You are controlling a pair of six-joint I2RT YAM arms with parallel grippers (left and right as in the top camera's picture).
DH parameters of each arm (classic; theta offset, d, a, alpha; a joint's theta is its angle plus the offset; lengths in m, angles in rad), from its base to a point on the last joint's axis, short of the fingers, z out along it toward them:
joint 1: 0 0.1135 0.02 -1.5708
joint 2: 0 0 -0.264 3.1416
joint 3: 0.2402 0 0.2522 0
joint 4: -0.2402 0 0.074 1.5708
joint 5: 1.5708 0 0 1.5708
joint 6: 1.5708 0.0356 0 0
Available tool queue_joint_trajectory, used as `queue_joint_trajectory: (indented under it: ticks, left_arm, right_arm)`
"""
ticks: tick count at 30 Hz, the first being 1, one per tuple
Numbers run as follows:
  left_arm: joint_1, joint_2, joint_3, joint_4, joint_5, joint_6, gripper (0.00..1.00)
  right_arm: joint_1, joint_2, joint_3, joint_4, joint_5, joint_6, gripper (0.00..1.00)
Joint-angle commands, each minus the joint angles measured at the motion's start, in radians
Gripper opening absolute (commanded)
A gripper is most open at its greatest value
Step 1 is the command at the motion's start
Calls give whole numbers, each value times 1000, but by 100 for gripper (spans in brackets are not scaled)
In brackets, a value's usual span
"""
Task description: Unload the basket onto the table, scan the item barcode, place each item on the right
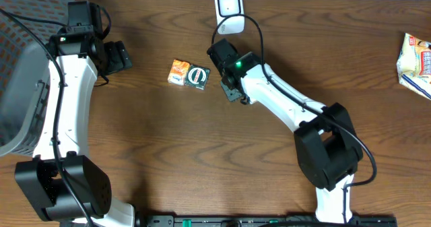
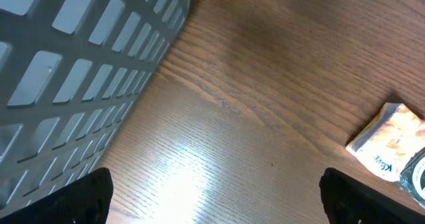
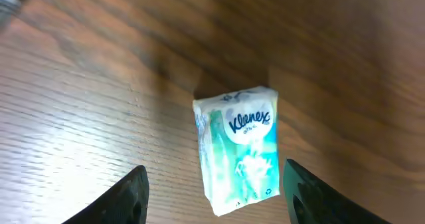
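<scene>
A teal and white Kleenex tissue pack lies on the wood table between the fingers of my right gripper. That gripper is open, with a gap showing on both sides of the pack. In the overhead view my right gripper points down just below the white barcode scanner, and the arm hides the pack. My left gripper is wide open over bare wood with nothing between its fingers; from above, the left gripper sits at the far left.
An orange tissue pack and a dark green pack lie side by side left of my right gripper; the orange pack also shows at the right of the left wrist view. A grey slatted basket stands at the left edge. A snack bag lies far right.
</scene>
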Motion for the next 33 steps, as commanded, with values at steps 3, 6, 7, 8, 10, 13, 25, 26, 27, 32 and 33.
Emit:
queue_joint_trajectory:
  ticks: [3,6,7,8,10,13,25,26,27,32,33]
  left_arm:
    - [2,10,-5,-2,2,9,98]
    - [2,10,-5,-2,2,9,97]
    - [2,10,-5,-2,2,9,97]
    - [2,10,-5,-2,2,9,98]
    - [2,10,-5,-2,2,9,98]
    - [2,10,-5,-2,2,9,98]
    - [2,10,-5,-2,2,9,97]
    - [2,10,-5,-2,2,9,98]
    - [2,10,-5,-2,2,9,98]
    - [2,10,-5,-2,2,9,98]
    - [2,10,-5,-2,2,9,98]
  right_arm:
    - [7,-15,11,-3,8,8,57]
    - [7,-15,11,-3,8,8,57]
    - [8,-15,11,-3,8,8,57]
    - [8,-15,11,-2,8,8,58]
    - [10,-15,11,-2,8,8,63]
    - [10,-15,11,0,8,8,73]
    - [14,-15,10,-10,9,-4,63]
    - [14,-15,9,-12,9,-5,63]
    - [14,-15,9,-13,9,-8,63]
    - [14,-15,8,-18,9,-11,63]
    - [14,-15,8,-19,8,-11,63]
